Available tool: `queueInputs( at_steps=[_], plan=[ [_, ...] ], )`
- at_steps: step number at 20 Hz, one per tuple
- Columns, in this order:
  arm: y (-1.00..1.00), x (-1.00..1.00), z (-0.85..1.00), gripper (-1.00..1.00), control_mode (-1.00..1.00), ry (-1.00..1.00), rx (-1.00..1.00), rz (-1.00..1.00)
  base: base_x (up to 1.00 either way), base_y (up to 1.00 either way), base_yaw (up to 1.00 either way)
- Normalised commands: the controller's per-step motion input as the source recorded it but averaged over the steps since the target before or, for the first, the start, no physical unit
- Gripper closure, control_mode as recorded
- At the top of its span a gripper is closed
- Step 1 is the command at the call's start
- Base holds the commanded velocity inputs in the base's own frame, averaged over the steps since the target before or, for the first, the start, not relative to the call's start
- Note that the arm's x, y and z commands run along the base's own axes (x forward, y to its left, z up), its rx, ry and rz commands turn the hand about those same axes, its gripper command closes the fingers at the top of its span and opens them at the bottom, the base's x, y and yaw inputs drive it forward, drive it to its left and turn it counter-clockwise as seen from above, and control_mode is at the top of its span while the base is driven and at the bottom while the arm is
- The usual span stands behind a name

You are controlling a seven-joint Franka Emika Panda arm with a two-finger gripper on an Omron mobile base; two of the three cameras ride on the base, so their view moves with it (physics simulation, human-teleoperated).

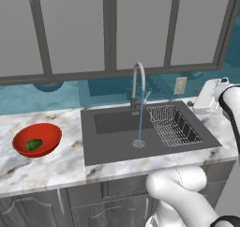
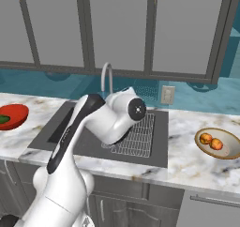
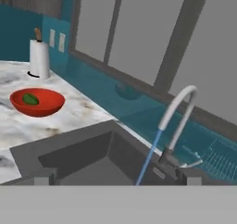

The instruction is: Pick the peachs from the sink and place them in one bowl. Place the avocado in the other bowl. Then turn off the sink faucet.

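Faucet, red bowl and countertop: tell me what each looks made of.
Faucet: likely polished metal, going by its silver-grey sheen along the arched spout. Red bowl, holding the avocado: probably glazed ceramic or plastic, uniformly red with a glossy look; the render leaves it open. Countertop: marble-like stone, white with grey and tan veining, smooth finish.

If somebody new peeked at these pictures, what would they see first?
Probably the blue water stream running from the silver faucet into the dark sink. Next, the shiny red bowl on the marble counter left of the sink, with the green avocado inside. On the other side sits the tan bowl holding the two peaches.
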Motion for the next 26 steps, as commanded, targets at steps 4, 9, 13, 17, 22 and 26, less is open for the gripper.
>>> queueInputs(
  at_steps=[4, 9, 13, 17, 22, 26],
  plan=[
    [-0.12, 0.30, -0.25, -1.00, -1.00, 0.14, 0.11, -0.04, 0.00, 0.00, 0.00],
    [-0.18, 0.16, -0.30, -1.00, -1.00, 0.11, 0.12, -0.02, 0.00, 0.00, 0.00],
    [-0.13, 0.00, -0.43, -1.00, -1.00, 0.00, 0.08, -0.01, 0.00, 0.00, 0.00],
    [0.00, 0.00, -0.33, -1.00, -1.00, -0.09, 0.05, -0.03, 0.00, 0.00, 0.00],
    [0.02, 0.10, -0.22, -1.00, -1.00, -0.12, 0.03, -0.03, 0.00, 0.00, 0.00],
    [0.08, 0.08, -0.17, -1.00, -1.00, -0.07, 0.01, -0.02, 0.00, 0.00, 0.00]
  ],
)
